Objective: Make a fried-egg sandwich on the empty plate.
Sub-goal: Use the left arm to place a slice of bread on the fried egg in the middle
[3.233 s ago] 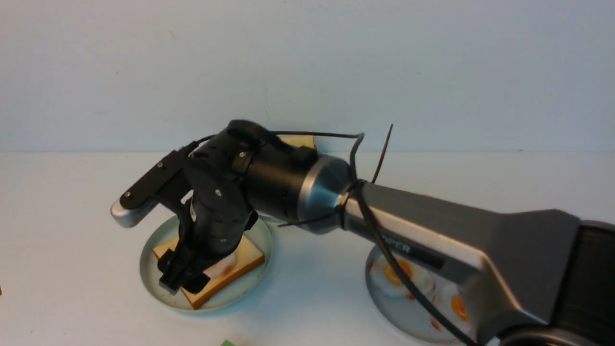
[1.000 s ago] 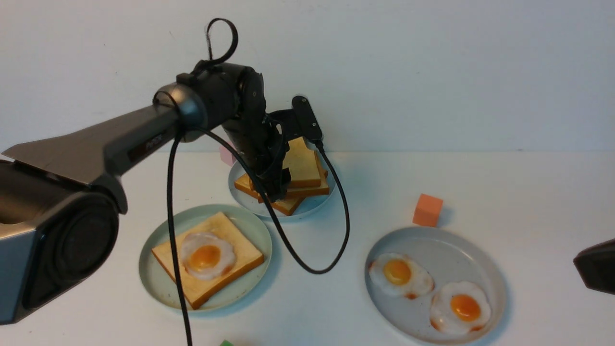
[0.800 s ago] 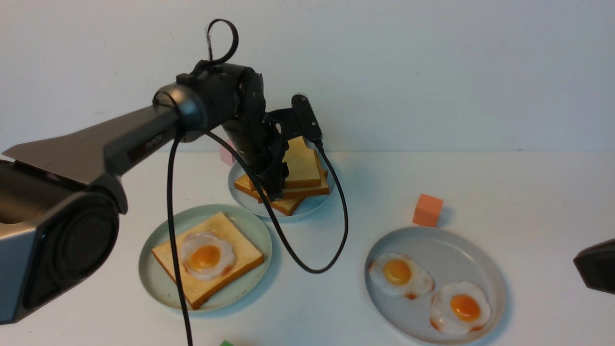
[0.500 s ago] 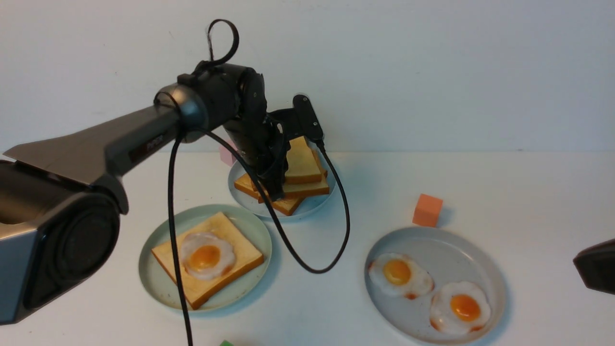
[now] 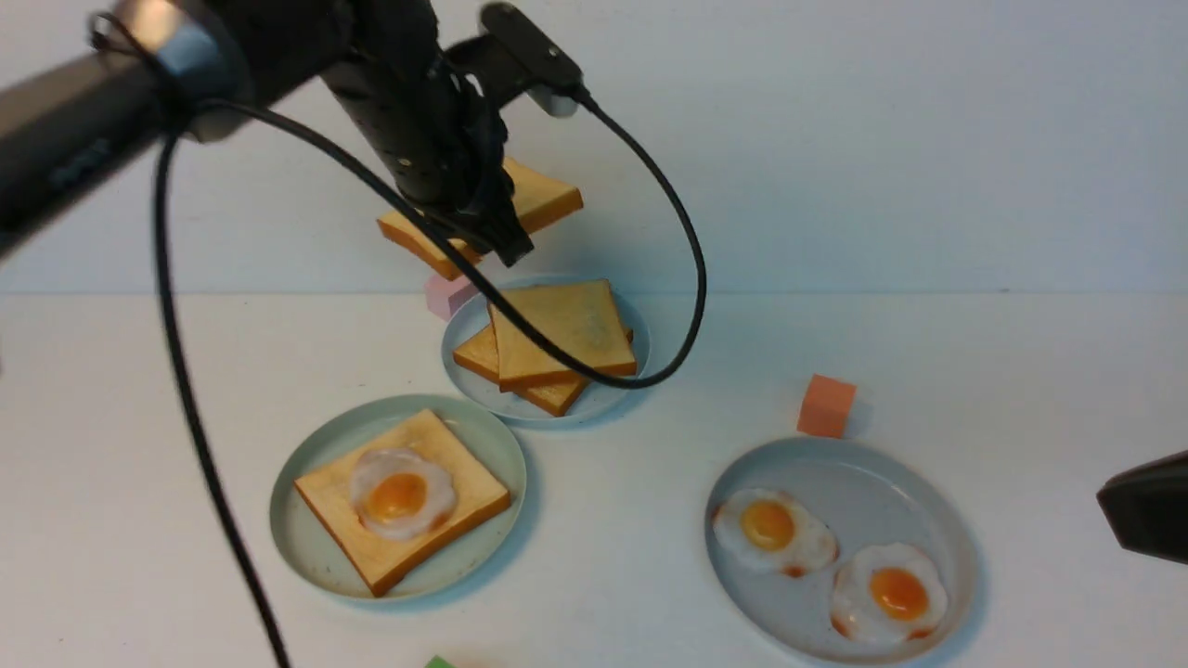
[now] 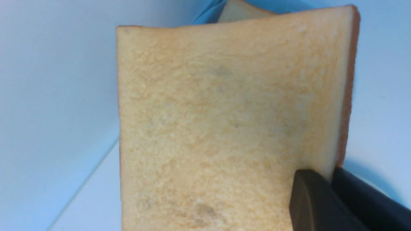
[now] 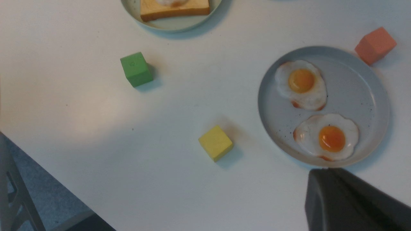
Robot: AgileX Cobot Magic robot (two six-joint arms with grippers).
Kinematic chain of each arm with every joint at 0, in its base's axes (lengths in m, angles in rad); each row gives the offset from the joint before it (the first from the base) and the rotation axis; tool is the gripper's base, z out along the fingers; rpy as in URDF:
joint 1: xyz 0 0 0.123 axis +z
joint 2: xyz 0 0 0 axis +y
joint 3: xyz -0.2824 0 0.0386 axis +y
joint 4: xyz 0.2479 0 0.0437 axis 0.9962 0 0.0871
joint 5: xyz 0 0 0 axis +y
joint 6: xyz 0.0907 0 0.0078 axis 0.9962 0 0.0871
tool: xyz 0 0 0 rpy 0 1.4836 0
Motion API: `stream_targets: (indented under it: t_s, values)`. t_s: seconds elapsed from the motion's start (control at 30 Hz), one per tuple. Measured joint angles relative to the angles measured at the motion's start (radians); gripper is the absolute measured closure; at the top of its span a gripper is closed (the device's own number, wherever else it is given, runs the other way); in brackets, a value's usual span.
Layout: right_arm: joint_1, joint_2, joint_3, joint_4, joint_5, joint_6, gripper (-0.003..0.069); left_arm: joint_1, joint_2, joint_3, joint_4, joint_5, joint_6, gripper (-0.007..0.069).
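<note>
Status: the fried-egg sandwich (image 5: 436, 520) is about 2 of 3 layers built. On the mint-green plate (image 5: 316, 436), at the left front of the worktop (image 5: 928, 371), 1 bottom toast slice (image 5: 427, 436) lies flat with 1 fried egg (image 5: 401, 494) centred on it, yolk up. No top slice is on it yet. Your left pincer (image 5: 506, 243) is clamped on the edge of a second toast slice (image 5: 546, 199), holding it in the air, roughly level. It hangs above the bluish-grey plate (image 5: 603, 404) at the back, clear of the 2 stacked slices (image 5: 557, 334) visible there. The left wrist view shows the fingers (image 6: 321, 199) pinching that slice's edge. Your right pincer (image 7: 324, 183) is closed and empty, just beside the grey speckled plate (image 5: 882, 482) with 2 spare eggs (image 5: 775, 533). Left to do, by my reading: carry the held slice to the mint-green plate, square it over the bottom slice, set it on the egg and release.
</note>
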Motion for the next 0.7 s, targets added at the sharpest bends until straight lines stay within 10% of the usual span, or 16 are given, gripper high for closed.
stream_targets:
  t_s: [0.4,0.7]
  values:
    - [0.000,0.000,0.000,0.001,-0.061,0.000,0.0633,-0.002,-0.325,0.755,0.022,-0.378,-0.077,0.0601]
    - [0.000,0.000,0.000,0.023,-0.071,0.000,0.0627,-0.002,-0.297,0.839,0.024,-0.490,-0.079,0.0601]
